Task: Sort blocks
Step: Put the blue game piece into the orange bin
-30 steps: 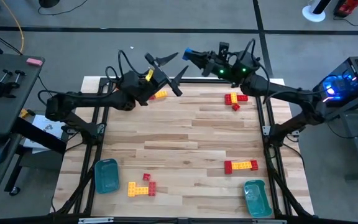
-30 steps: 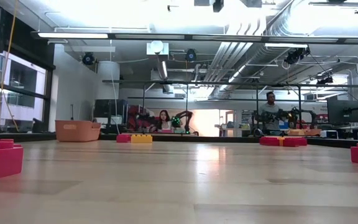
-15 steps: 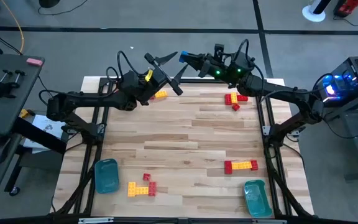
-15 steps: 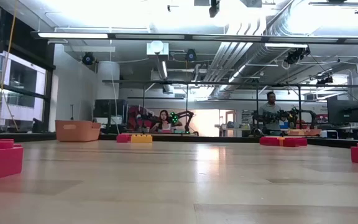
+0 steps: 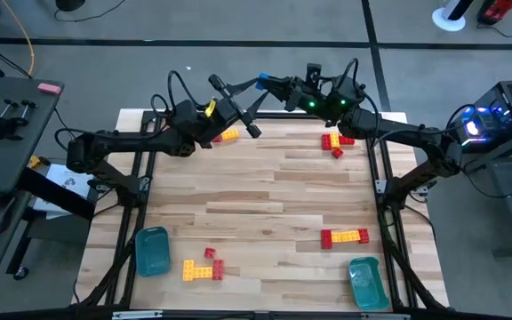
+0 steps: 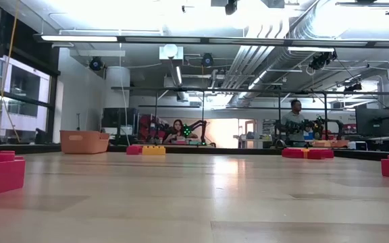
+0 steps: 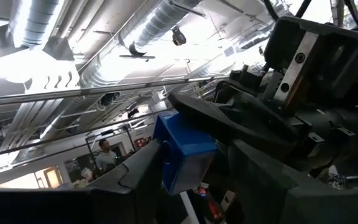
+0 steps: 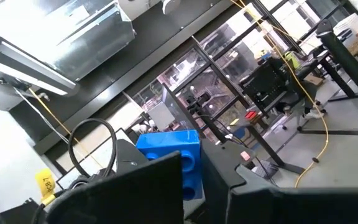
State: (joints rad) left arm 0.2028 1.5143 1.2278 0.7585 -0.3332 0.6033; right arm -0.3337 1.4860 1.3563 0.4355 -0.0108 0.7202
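Tray [image 5: 152, 251], teal, lies at the near left of the table [image 5: 265, 191]. Just right of it lies a yellow-red cluster [image 5: 203, 265] of blocks. Towards the far left, a yellow block [image 5: 228, 135] shows on the table, partly under the left arm.

The left gripper [image 5: 254, 100] is raised over the far edge, near the middle, pointing right. Its fingers [image 7: 135, 180] stand open on either side of the blue block [image 5: 264, 81]. In the left wrist view one finger lies at the blue block [image 7: 185, 152] and a gap shows at the other. Whether either finger presses on it cannot be told.

The right gripper [image 5: 271, 84] reaches in from the right at the same height and is closed on the blue block, holding it in the air between the two arms. The right wrist view shows the blue block [image 8: 169, 152] at the tips of the right fingers [image 8: 129, 186].

On the far right lies a red group [image 5: 336, 142] with a little yellow in it. On the near right lies a red-yellow row [image 5: 345, 236]. A second tray [image 5: 365, 281], also teal, sits at the near right corner.
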